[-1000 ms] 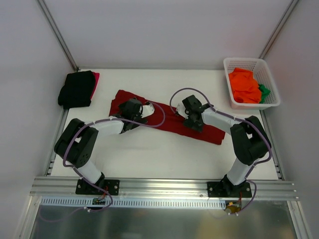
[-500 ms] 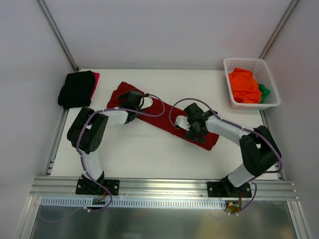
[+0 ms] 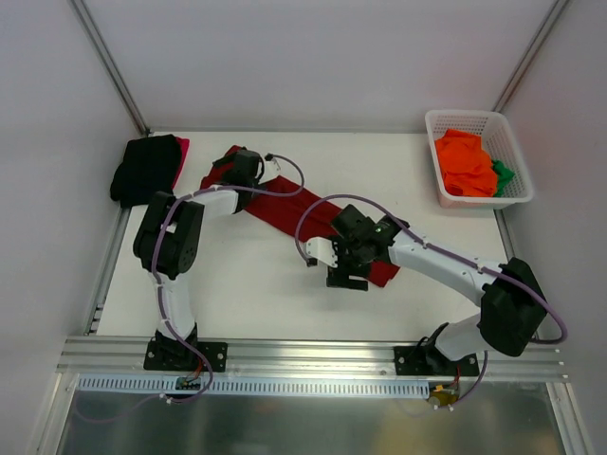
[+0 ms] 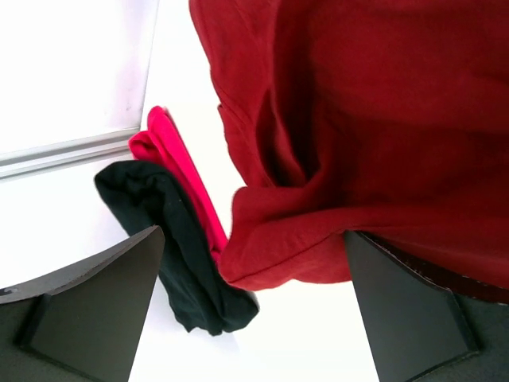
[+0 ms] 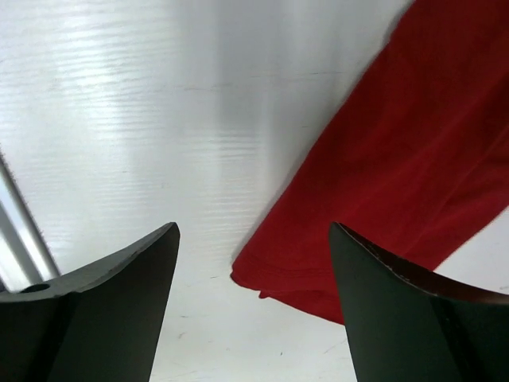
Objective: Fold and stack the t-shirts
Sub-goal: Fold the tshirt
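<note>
A dark red t-shirt lies folded into a long strip, slanting from far left to near right across the table. My left gripper is open at its far-left end; in the left wrist view that end bulges between the open fingers of the left gripper. My right gripper hangs open over the near-right end. In the right wrist view, the corner of the shirt sits between the right gripper's fingers. A folded black t-shirt lies on a bright red one at the far left.
A white lattice basket at the far right holds an orange t-shirt and a green one. The black t-shirt and the bright red one lie just beyond the left gripper. Side walls and a metal rail border the table.
Both grippers have moved over the dark red shirt: the left farther away and slightly left, the right nearer and to the left. The strip now lies steeper and shifted slightly left.
</note>
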